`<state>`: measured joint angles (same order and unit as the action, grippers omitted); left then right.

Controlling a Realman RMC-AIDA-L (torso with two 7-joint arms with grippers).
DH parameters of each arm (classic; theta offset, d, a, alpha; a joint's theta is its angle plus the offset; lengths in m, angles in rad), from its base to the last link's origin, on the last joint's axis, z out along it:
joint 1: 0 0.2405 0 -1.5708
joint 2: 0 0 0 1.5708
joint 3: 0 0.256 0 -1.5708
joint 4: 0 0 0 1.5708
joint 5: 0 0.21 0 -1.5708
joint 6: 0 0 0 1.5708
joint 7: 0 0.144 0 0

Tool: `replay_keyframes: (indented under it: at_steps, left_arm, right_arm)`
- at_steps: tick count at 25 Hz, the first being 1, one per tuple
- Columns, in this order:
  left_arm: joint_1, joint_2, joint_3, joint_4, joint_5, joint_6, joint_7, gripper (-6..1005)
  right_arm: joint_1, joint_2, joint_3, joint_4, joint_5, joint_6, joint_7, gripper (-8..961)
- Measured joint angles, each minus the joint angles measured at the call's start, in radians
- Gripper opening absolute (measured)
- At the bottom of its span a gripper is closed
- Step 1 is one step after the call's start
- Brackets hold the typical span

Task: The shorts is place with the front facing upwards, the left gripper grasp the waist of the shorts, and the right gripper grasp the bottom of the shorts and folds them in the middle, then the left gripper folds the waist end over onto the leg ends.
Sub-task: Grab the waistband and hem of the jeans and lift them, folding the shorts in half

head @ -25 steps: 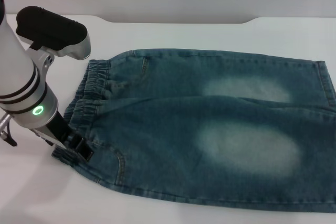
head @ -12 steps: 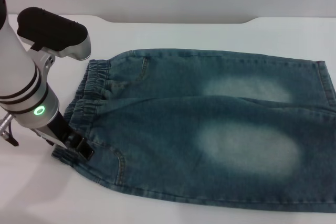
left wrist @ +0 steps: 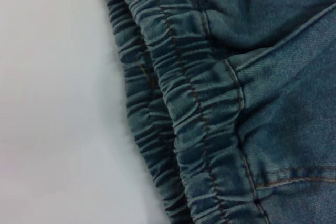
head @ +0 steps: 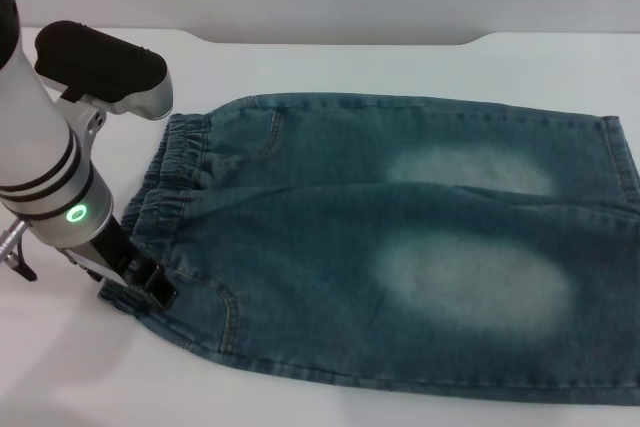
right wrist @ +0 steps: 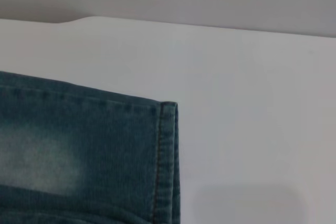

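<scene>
The shorts [head: 400, 257] lie spread flat across the white table [head: 330, 67], already doubled lengthwise so one leg sits on top of the other, two pale faded patches showing on the upper side. The waist [head: 165, 182] is at the robot's left, puckered and stacked in two ruched layers, and the leg ends [head: 625, 162] run off toward the robot's right, the hemmed edge straight and flat. And here's the left gripper [head: 150, 282], down low at the near corner of the waist, its black claw right on the edge of the elastic band where the denim meets the table, with the green-lit arm rising steeply above it. The prongs sit against the waistband corner, and the fabric there looks slightly bunched around them, but whether the jaws are clamped on the cloth or merely resting at it cannot be told from this angle. The left wrist view looks straight onto the waist [left wrist: 194, 108]: two gathered bands side by side, orange stitch rows running along them, a pocket seam beyond, bare table beside the outer band, and no fingers in sight. Over in the right wrist view, the far corner of the leg ends [right wrist: 165, 150] lies flat with its stitched hem line, the table open past it; the right gripper itself shows in no picture.
</scene>
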<state>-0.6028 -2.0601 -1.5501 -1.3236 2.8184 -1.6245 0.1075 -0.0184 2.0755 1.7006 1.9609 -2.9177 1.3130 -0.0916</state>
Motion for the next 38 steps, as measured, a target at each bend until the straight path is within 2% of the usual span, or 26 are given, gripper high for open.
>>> replay_keyframes:
  at_steps: [8,18,23,27,35,38]
  left_arm:
    - [-0.011,0.000,-0.010,0.009,-0.003,0.006,0.004,764]
    - [-0.005,0.000,-0.001,0.010,0.008,0.018,0.005,520]
    - [-0.008,0.000,-0.002,0.011,0.009,0.013,0.005,348]
    - [-0.012,0.000,-0.002,0.011,0.010,0.014,0.006,190]
    - [-0.014,0.000,-0.003,0.012,0.011,0.019,0.009,145]
    - [-0.014,0.000,-0.001,0.016,0.011,0.024,0.006,77]
  right_arm:
    - [0.001,0.000,0.000,0.011,0.000,0.007,0.000,594]
    - [0.003,0.000,-0.018,0.022,0.000,0.009,0.000,592]
    - [0.005,0.001,-0.024,0.035,0.004,0.029,0.005,591]
    - [0.024,0.001,-0.025,0.052,0.010,0.106,0.008,590]
    - [0.071,-0.001,-0.054,0.059,0.037,0.260,0.002,590]
    - [0.063,0.001,-0.098,0.044,0.034,0.269,0.006,590]
